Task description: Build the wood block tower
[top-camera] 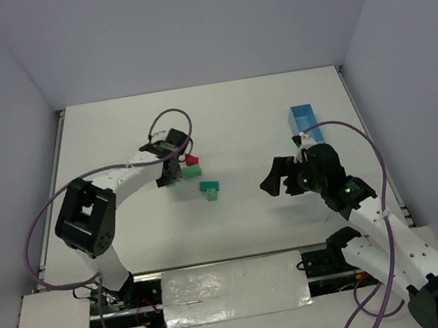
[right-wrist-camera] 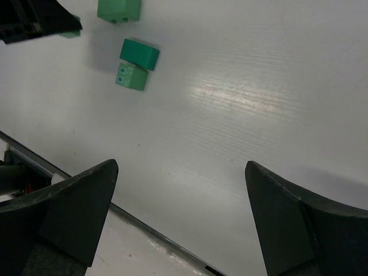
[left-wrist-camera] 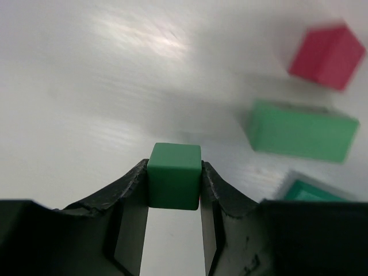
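My left gripper (top-camera: 169,172) is shut on a small green cube (left-wrist-camera: 174,175), held just above the table. Right of it lie a red block (top-camera: 191,159), also in the left wrist view (left-wrist-camera: 328,56), and a green rectangular block (top-camera: 193,170), also in that view (left-wrist-camera: 302,130). Two more green blocks (top-camera: 209,188) lie together nearer the middle; the right wrist view shows them as a darker one (right-wrist-camera: 140,54) against a lighter one (right-wrist-camera: 131,76). My right gripper (top-camera: 275,179) is open and empty, well right of the blocks, with its fingers (right-wrist-camera: 86,198) wide apart.
A light-blue oblong tray (top-camera: 304,118) stands at the back right, behind my right arm. The table's near edge (right-wrist-camera: 149,227) runs under my right arm. Grey walls enclose the white table (top-camera: 237,120).
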`<state>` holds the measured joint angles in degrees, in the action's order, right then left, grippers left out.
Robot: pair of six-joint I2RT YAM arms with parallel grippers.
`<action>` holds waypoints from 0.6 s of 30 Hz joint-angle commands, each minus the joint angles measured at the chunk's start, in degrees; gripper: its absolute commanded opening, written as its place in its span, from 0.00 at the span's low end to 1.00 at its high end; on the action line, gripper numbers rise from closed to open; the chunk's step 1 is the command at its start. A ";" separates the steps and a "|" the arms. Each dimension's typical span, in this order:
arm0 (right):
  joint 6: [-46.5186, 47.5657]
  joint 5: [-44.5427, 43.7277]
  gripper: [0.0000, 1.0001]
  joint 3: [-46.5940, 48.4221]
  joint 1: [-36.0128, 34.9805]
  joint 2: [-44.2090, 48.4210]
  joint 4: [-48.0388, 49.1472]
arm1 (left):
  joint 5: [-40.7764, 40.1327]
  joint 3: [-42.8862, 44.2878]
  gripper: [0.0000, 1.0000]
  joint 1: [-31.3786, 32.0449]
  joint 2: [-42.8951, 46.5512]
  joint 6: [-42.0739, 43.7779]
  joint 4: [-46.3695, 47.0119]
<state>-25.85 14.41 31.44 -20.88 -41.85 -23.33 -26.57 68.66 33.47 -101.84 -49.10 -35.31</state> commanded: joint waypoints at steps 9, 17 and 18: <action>1.23 2.90 0.98 0.11 -0.91 -0.96 3.12 | 7.92 22.28 0.23 -25.19 -14.66 22.82 2.35; 1.50 4.92 0.98 -0.33 -1.53 0.71 2.85 | 9.42 41.90 0.37 -30.83 -26.74 29.50 -4.06; 1.41 5.27 0.98 -0.41 -1.44 0.63 3.11 | 10.04 41.90 0.40 -31.19 -27.26 29.59 -3.72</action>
<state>-25.34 18.06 31.44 -21.80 -42.28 -23.07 -18.72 107.50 3.62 -128.46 -22.61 -35.99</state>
